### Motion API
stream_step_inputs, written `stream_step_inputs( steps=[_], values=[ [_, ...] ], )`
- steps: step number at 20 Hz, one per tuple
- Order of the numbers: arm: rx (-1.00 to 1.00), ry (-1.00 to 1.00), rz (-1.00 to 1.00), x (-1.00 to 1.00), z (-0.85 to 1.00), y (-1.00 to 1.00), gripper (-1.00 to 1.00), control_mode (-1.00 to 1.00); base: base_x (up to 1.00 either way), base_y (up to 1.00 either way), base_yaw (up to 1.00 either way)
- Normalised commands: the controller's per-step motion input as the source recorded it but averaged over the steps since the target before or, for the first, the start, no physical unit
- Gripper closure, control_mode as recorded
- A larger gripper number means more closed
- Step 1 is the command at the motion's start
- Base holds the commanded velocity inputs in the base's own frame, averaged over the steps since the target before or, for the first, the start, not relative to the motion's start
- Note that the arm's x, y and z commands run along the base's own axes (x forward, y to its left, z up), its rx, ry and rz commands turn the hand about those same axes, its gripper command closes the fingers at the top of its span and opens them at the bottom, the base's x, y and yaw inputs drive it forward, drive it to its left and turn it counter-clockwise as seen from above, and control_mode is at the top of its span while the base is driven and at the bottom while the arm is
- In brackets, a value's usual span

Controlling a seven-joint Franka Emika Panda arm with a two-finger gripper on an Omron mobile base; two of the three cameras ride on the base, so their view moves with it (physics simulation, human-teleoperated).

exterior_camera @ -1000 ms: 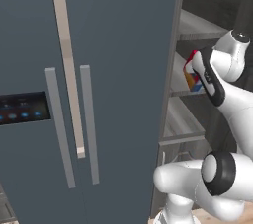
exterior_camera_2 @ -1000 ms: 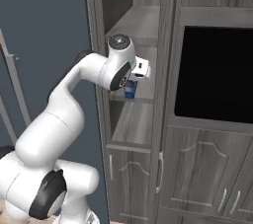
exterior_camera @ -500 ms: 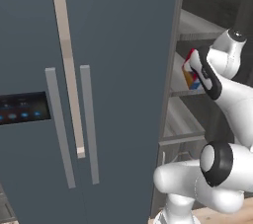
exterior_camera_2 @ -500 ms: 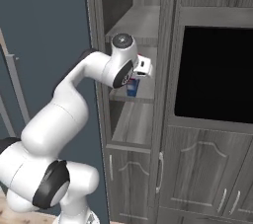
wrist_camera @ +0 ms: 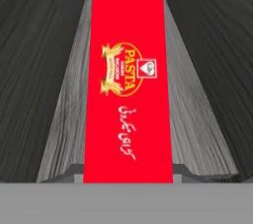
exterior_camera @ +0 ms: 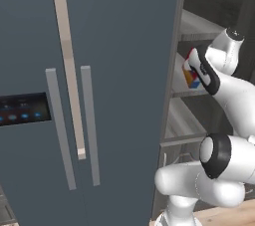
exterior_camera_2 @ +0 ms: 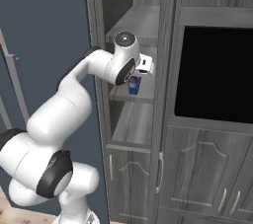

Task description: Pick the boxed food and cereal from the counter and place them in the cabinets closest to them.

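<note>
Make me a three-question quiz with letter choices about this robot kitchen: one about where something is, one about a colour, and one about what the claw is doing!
1. Where is the colourful carton with red, orange and blue print?
A. at the open shelves of the dark grey wood-grain cabinet
B. lying on the floor
C. on top of the fridge

2. What colour is the carton's narrow face with the word PASTA?
A. green
B. red
C. purple

3. What is the claw doing?
A. hanging wide open with nothing in it
B. pulling a fridge handle
C. shut on the carton

Answers:
1 A: both base views show the carton at the middle shelf, right of the smooth blue-grey fridge.
2 B: the hand view shows a bright red face with a gold emblem.
3 C: the carton sits right at the claw, at the end of the white arm.
</note>
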Motion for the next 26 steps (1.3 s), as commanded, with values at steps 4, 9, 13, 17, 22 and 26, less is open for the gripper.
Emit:
stream_step_inputs(
  steps=[4,9,13,17,22,26],
  values=[
    [0.00,0.00,0.00,0.19,0.00,-0.03,1.00,-1.00,0.00,0.00,0.00],
    [0.00,0.00,0.00,0.08,0.00,-0.01,1.00,-1.00,0.00,0.00,0.00],
    [0.00,0.00,0.00,0.14,0.00,0.00,1.00,-1.00,0.00,0.00,0.00],
    [0.00,0.00,0.00,0.11,0.00,0.00,1.00,-1.00,0.00,0.00,0.00],
    [0.00,0.00,0.00,0.08,-0.01,0.00,1.00,-1.00,0.00,0.00,0.00],
    [0.00,0.00,0.00,0.02,0.00,0.00,1.00,-1.00,0.00,0.00,0.00]
  ],
)
